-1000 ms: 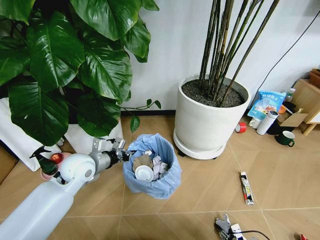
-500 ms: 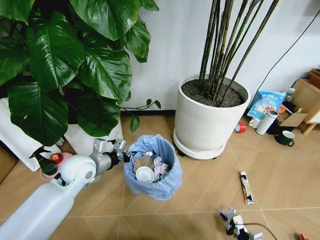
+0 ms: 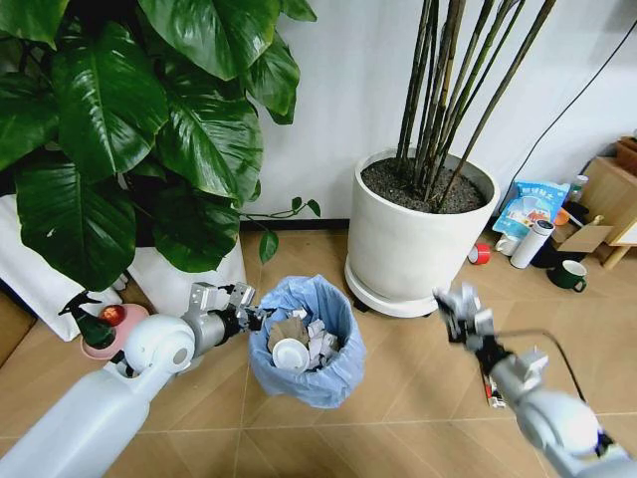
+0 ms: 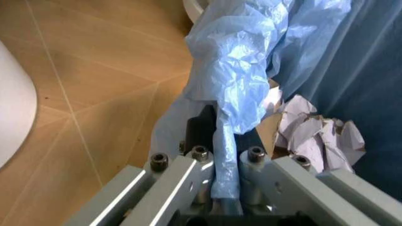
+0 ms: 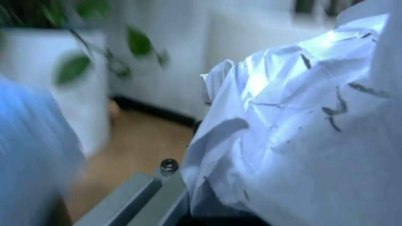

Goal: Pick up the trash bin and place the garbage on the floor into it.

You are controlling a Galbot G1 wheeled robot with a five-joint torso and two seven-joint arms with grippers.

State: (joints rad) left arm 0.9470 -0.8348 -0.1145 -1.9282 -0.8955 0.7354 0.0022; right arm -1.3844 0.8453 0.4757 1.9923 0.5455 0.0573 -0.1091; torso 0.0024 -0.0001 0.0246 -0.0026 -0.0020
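Delivery is the step in hand, by my reading: your right gripper [image 3: 459,307] hangs in the air at about 3 o'clock from the trash bin [image 3: 304,341], jaws pinched on a crumpled white paper [image 5: 295,122] that bulges out of them in the right wrist view. Your left gripper [image 3: 239,301] sits at the bin's 9 o'clock edge, jaws pressed together on the folded blue bag [image 4: 236,89] at the rim. The bin already carries tissues and a white round disc [image 3: 290,351].

What the next move calls for, I judge, is a carry toward 9 o'clock until the paper is over the bin's mouth, then a release.

Watch your edges. The big white plant pot [image 3: 413,239] stands just beside the gripper at its 12 o'clock, so keep the path on the near side. Open floor [image 3: 408,368] lies between gripper and bin. A wrapper stick [image 3: 487,360] lies on the floor near the right arm, not yet collected.
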